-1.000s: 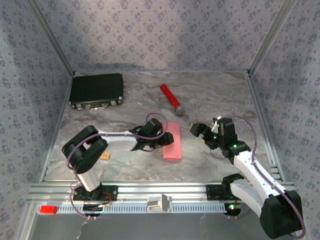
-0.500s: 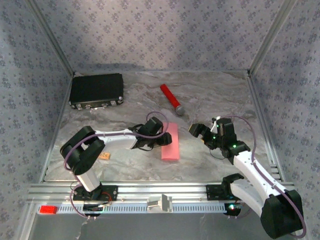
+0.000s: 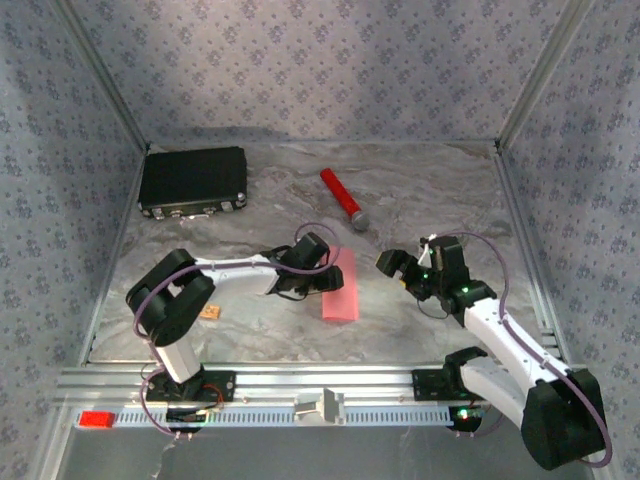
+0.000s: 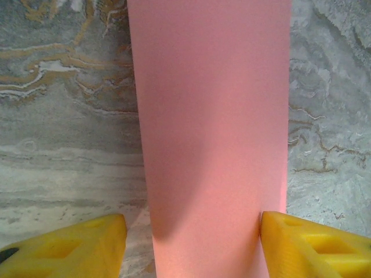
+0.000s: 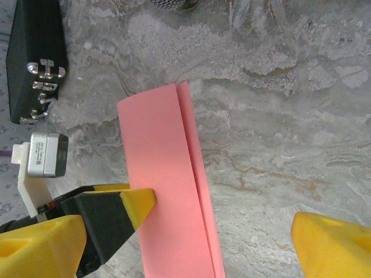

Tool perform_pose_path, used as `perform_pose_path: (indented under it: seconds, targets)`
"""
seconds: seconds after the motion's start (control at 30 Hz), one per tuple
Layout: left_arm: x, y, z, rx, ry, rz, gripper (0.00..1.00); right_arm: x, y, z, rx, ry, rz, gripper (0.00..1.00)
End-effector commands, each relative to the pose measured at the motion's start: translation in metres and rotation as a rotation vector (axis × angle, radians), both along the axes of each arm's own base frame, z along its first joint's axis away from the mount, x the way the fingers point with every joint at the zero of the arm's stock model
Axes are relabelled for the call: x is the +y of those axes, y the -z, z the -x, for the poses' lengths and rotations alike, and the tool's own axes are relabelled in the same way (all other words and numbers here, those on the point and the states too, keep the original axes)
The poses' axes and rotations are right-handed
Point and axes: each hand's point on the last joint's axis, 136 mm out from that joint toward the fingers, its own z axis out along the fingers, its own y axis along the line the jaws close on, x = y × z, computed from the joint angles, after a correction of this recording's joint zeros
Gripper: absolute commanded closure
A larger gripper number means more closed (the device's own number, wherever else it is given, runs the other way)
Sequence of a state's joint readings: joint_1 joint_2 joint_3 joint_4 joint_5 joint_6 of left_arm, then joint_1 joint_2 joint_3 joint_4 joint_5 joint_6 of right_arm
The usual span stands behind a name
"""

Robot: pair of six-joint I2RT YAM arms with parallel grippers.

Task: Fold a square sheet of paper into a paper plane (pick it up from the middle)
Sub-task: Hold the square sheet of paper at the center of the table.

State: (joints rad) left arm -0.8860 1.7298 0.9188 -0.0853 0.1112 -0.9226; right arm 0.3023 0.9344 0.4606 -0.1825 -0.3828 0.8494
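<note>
item: square sheet of paper [image 3: 341,287], pink, folded, laid flat on counter [image 3: 420,190]; straddled by left end effector [image 4: 192,229], jaws partly open. right end effector [image 3: 393,264] held spread wide, empty.

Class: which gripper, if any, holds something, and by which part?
Right gripper: nothing. Left gripper straddles the folded sheet of paper across its width; a real grip cannot be told.

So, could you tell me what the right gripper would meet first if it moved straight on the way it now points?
Most likely the folded pink sheet of paper, lying straight ahead of the right gripper; depth is unclear, so it might pass over it.
</note>
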Motion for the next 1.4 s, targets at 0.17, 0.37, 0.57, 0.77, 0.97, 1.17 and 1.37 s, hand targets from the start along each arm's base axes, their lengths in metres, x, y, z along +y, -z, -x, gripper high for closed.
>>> perform_pose_path:
  seconds: [0.17,0.37,0.57,0.77,0.97,1.17,1.37]
  targets:
    - [-0.002,0.017,0.005,0.036,0.044,-0.051,0.34,0.009,0.001,-0.001,0.011,-0.041,0.004,0.16]
    - [0.009,0.033,0.009,0.098,0.032,-0.146,0.32,0.015,0.007,-0.001,0.038,-0.066,0.012,0.21]
    - [0.012,0.043,0.014,0.132,0.056,-0.194,0.32,0.025,0.011,-0.002,0.062,-0.106,0.012,0.31]
    - [0.011,0.049,0.016,0.143,0.073,-0.214,0.33,0.039,0.019,-0.003,0.086,-0.145,0.006,0.49]
    - [0.01,0.051,0.016,0.141,0.079,-0.214,0.33,0.055,0.031,-0.003,0.124,-0.178,-0.008,0.75]
    - [0.009,0.051,0.016,0.138,0.079,-0.215,0.33,0.071,0.041,-0.005,0.149,-0.213,-0.013,0.83]
    - [0.009,0.051,0.016,0.138,0.079,-0.213,0.33,0.084,0.052,-0.007,0.174,-0.238,-0.023,0.88]
